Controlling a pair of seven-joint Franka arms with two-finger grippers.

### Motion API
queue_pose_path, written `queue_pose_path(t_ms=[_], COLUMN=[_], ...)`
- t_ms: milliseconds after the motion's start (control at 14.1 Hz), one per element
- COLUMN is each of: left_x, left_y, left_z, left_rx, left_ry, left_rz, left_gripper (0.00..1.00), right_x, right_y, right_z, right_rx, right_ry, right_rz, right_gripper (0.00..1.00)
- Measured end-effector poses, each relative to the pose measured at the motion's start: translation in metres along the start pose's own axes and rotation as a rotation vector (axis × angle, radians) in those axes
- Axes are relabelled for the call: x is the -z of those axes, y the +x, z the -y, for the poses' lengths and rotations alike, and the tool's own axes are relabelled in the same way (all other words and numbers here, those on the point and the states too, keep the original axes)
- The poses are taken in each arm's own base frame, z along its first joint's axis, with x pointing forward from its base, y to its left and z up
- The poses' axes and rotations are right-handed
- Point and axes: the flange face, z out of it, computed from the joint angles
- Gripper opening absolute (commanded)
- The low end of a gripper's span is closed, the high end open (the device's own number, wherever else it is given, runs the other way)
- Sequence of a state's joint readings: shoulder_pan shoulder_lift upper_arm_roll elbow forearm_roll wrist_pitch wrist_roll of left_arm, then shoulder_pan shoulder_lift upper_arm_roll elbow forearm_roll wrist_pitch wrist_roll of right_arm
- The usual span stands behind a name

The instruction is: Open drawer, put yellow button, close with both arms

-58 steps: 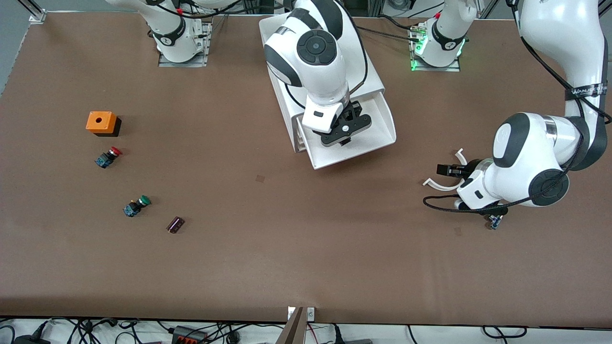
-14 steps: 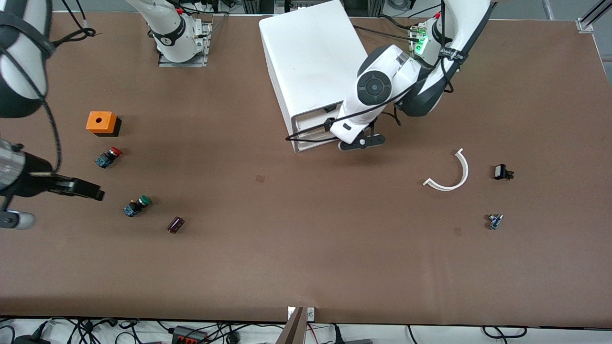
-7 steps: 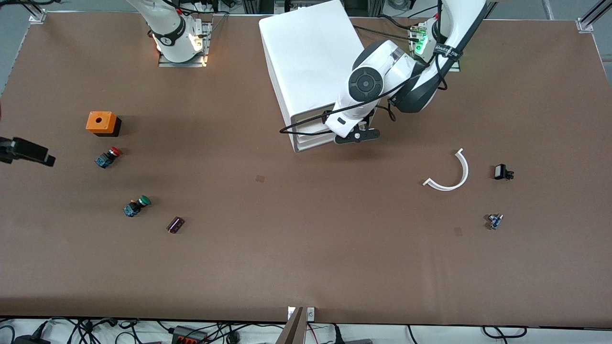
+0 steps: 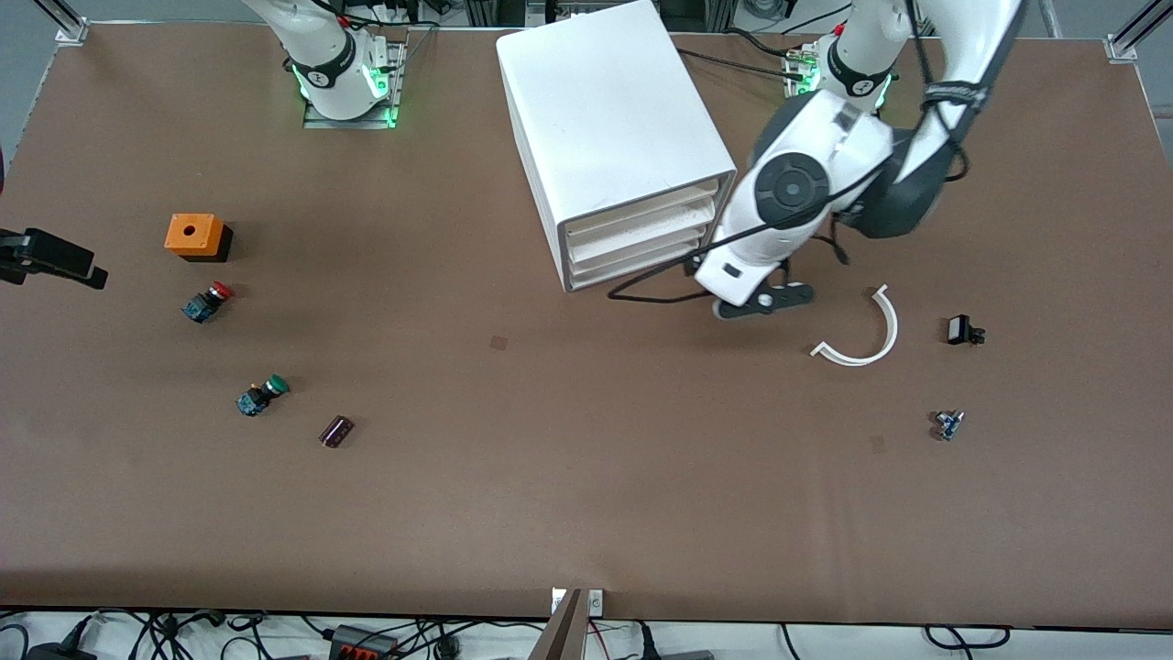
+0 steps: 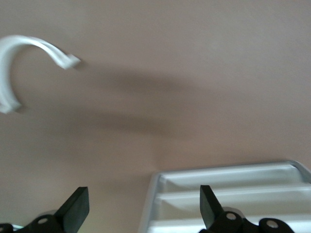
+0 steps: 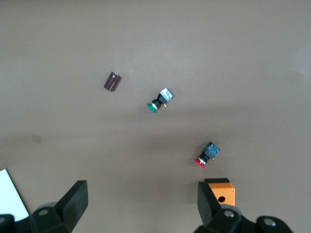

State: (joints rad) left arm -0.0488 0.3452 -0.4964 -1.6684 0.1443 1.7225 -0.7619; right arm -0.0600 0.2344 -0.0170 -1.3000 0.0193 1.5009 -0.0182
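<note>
1. Since the drawer [image 4: 641, 203] sits flush with the lower ones in the front of the white cabinet [image 4: 605, 110], the closing step looks finished, or very nearly.
2. No yellow button shows anywhere on the bench [image 4: 550, 477]. Only a red-capped button [image 4: 209, 301] and a green-capped button [image 4: 263, 394] lie toward the right arm's end, near an orange box [image 4: 194, 235]. My guess is that the yellow one is inside the shut drawer, though that cannot be checked.
3. The left end effector [image 4: 765, 302] hangs over bare bench just beside the cabinet's front corner, between it and a white curved strip [image 4: 866, 335]. Its fingers are spread and it grips nothing.
4. The right end effector [image 4: 64, 261] is over the bench edge at the right arm's end, near the orange box. It is likewise spread and empty.
5. The next move probably calls only for both arms to draw clear, perhaps after confirming that the drawer is fully seated.
</note>
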Motion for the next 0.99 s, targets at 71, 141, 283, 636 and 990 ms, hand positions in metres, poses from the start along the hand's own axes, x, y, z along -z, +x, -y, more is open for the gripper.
queue_pose_path(t_ms=[71, 141, 283, 636, 990], left_x=[0.016, 0.032, 0.062, 0.119, 0.147], left_y=[0.01, 0.019, 0.036, 0.064, 0.055], left_z=[0.016, 0.032, 0.068, 0.176, 0.274], left_rx=[-0.016, -0.039, -0.098, -0.265, -0.325], left_ry=[0.038, 0.056, 0.059, -0.044, -0.108], left_rz=[-0.026, -0.043, -0.055, -0.062, -0.161], left_gripper=[1.0, 1.0, 1.0, 1.0, 1.0], right_x=[-0.003, -0.005, -0.01, -0.015, -0.018], right_y=[-0.007, -0.016, -0.037, -0.068, -0.069], right_z=[0.002, 0.003, 0.004, 0.004, 0.004], right_rx=[0.003, 0.006, 0.007, 0.009, 0.009], right_ry=[-0.003, -0.004, -0.004, -0.006, -0.006], right_rz=[0.001, -0.004, -0.009, -0.005, 0.001], right_gripper=[1.0, 1.0, 1.0, 1.0, 1.0])
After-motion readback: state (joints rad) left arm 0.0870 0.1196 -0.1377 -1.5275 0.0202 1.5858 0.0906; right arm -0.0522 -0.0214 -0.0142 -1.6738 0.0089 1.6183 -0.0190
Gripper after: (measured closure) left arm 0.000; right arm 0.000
